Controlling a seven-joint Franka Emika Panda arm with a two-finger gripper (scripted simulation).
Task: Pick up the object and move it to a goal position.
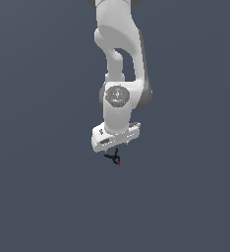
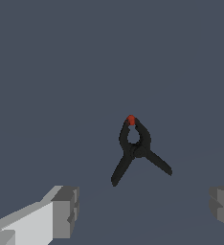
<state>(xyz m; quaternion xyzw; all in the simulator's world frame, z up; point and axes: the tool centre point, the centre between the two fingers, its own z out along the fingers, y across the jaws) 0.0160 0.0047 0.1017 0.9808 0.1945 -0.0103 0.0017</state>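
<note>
The object (image 1: pixel 113 158) is a tiny black clamp with thin crossing prongs and a small red tip. In the exterior view it sits just below my white gripper (image 1: pixel 115 146). In the wrist view the object (image 2: pixel 135 149) lies on the plain grey ground, beyond and between my two grey fingers (image 2: pixel 66 212). The other finger shows only at the frame's edge. My gripper (image 2: pixel 142 208) is open wide and holds nothing. The fingers do not touch the object.
The white arm (image 1: pixel 118 54) comes down from the top of the exterior view. A plain dark grey ground (image 1: pixel 38 197) fills the rest of both views.
</note>
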